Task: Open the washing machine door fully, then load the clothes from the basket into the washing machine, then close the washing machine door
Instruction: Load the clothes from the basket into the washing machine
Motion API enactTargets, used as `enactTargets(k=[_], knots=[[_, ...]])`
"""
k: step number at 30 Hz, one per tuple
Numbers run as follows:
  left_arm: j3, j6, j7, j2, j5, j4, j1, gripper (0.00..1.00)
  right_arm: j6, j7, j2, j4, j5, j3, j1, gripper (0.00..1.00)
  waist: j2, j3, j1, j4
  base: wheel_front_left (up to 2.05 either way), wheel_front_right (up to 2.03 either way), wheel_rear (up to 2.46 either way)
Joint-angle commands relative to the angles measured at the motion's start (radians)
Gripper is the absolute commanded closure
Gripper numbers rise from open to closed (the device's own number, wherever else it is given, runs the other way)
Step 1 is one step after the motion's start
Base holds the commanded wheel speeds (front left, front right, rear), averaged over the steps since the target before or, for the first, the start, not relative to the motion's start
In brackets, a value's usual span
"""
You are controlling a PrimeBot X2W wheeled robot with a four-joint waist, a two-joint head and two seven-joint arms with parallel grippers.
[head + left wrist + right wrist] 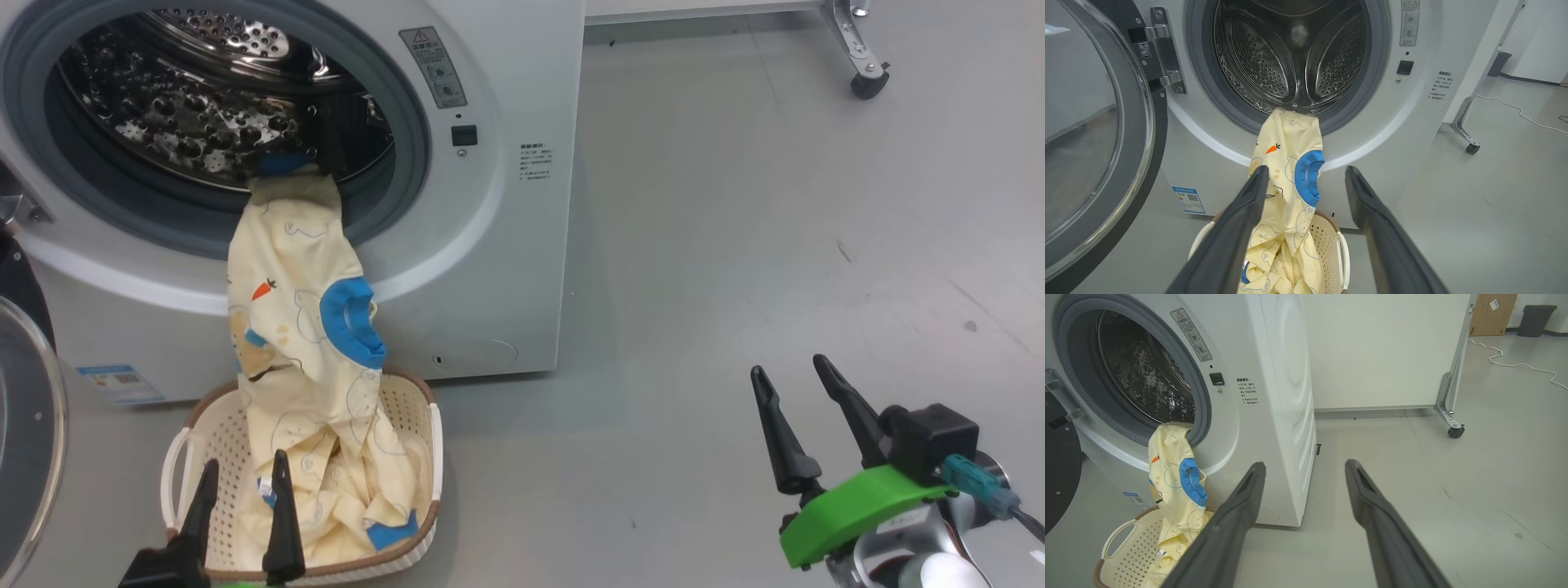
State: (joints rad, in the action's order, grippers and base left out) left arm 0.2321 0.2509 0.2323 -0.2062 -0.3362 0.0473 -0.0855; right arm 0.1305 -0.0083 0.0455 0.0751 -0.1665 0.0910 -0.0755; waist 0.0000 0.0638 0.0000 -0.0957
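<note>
The washing machine (506, 245) stands with the washing machine door (1094, 134) swung wide open at its left. The clothes (302, 327) hang from the lower lip of the washing machine's opening, down its front and into the basket (406, 412) on the floor just before it. The left hand (245, 459) hovers over the basket's near edge, fingers spread and empty. The right hand (788, 366), also spread and empty, hangs well to the washing machine's right, above the floor.
</note>
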Motion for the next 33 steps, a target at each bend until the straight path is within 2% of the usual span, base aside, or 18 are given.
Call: enactTargets(k=[1,7,11,15,23,24,33], knots=[[-0.031,0.132,0.0,-0.007,-0.001,-0.023,0.043,0.0,0.0,0.0,0.005,0.039,0.007,0.021,0.027,0.0,0.0,0.001,0.0,0.0,0.0,0.0,0.0],[-0.026,0.126,-0.004,-0.008,-0.005,0.004,0.065,0.0,0.0,0.0,0.005,0.046,0.006,0.021,0.028,0.0,0.0,0.008,0.0,0.002,0.0,0.0,0.0],[-0.022,0.106,-0.014,-0.013,-0.017,0.059,0.104,0.0,0.0,0.0,0.005,0.051,0.003,0.024,0.03,0.0,0.0,0.023,0.0,0.001,0.0,0.0,0.0],[-0.02,0.071,-0.019,-0.014,-0.038,0.156,0.166,0.0,0.0,-0.003,0.005,0.059,-0.002,0.03,0.039,0.0,0.0,0.056,0.0,-0.008,0.0,0.0,0.0],[-0.035,-0.017,-0.018,-0.01,-0.094,0.436,0.36,0.0,0.0,-0.025,0.005,0.061,-0.021,0.058,0.096,0.0,0.0,0.168,0.0,-0.053,0.0,0.0,0.0],[-0.035,-0.017,-0.018,-0.01,-0.094,0.436,0.36,0.0,0.0,-0.025,0.005,0.061,-0.021,0.058,0.096,0.0,0.0,0.168,0.0,-0.053,0.0,0.0,0.0],[-0.053,-0.111,-0.049,-0.029,-0.147,0.711,0.606,0.0,0.0,-0.072,0.005,0.042,-0.051,0.095,0.174,0.0,0.0,0.342,0.0,-0.118,0.0,0.0,0.0]])
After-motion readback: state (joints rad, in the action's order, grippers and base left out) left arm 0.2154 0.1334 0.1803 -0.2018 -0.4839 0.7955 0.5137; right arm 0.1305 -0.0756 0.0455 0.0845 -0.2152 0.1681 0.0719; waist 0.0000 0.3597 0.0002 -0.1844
